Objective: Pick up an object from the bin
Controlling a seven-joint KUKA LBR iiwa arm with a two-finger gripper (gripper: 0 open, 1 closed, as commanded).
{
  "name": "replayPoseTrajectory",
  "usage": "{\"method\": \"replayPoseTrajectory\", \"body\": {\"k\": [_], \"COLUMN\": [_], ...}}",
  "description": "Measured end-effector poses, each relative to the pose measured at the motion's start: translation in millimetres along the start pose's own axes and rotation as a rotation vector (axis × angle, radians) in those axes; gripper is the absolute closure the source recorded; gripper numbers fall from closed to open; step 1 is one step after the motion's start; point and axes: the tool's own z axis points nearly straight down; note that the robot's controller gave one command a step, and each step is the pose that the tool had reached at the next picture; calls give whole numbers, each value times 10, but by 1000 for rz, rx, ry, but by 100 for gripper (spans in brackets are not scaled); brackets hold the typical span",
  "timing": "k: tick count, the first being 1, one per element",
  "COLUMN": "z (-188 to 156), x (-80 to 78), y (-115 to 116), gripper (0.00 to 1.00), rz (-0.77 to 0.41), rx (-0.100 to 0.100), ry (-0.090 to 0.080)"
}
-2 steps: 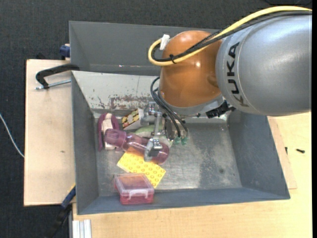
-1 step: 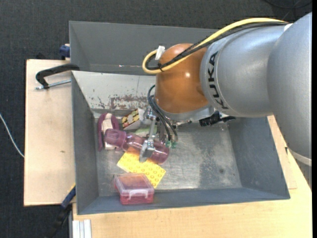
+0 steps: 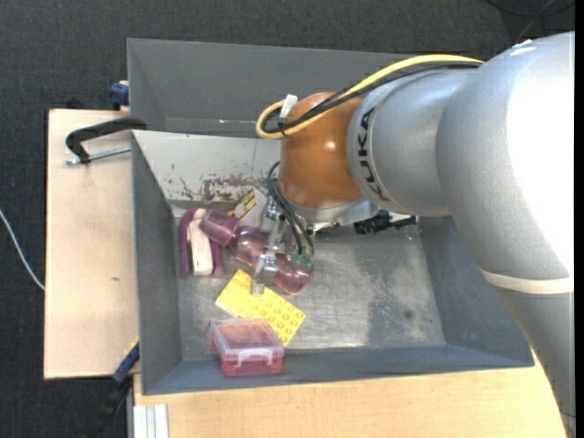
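Pink clear plastic makes the thing nearest to the camera: a small pink box (image 3: 246,347) with a rim. It stands on the floor of the grey bin (image 3: 401,322), just before the near wall, in the left part. Just behind it lies a flat yellow plate (image 3: 265,310) with rows of small dots, turned cornerwise. Its near corner comes very close to the box, and I cannot tell if they touch.

Behind the plate, a little left of the middle of the floor, is a rounded purple-pink piece (image 3: 292,278) of clear plastic, lying at the plate's far edge. The gripper (image 3: 276,261) is down at this piece, its tip close to the piece's upper left side. Whether the claw is spread, pressed together or pinching the piece I cannot tell, because dark wires and the wrist cover this place.

To the left of the gripper lies a purple tube (image 3: 219,226) of the same clear plastic, slanted. Beside it, nearer to the left wall, is a long white and purple thing (image 3: 197,247). These lie close together as a small heap. A bit farther back is a small yellow and white scrap (image 3: 245,206).

Over all this hangs the orange cover (image 3: 315,158) of the wrist, with a yellow cable (image 3: 401,67) going over it. The thick silver arm (image 3: 493,135) comes in from the right.
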Motion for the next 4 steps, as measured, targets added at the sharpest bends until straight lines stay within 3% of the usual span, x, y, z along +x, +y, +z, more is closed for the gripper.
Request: {"method": "replayPoseTrajectory", "body": {"k": [1, 2, 3, 4], "z": [-20, -23, -24, -23], "x": [18, 88, 208, 208], "y": [10, 245, 362, 362], "gripper": [0, 0, 100, 100], "rz": [-2, 56, 33, 33], "rx": [0, 14, 2, 2], "ry": [0, -7, -5, -5]}}
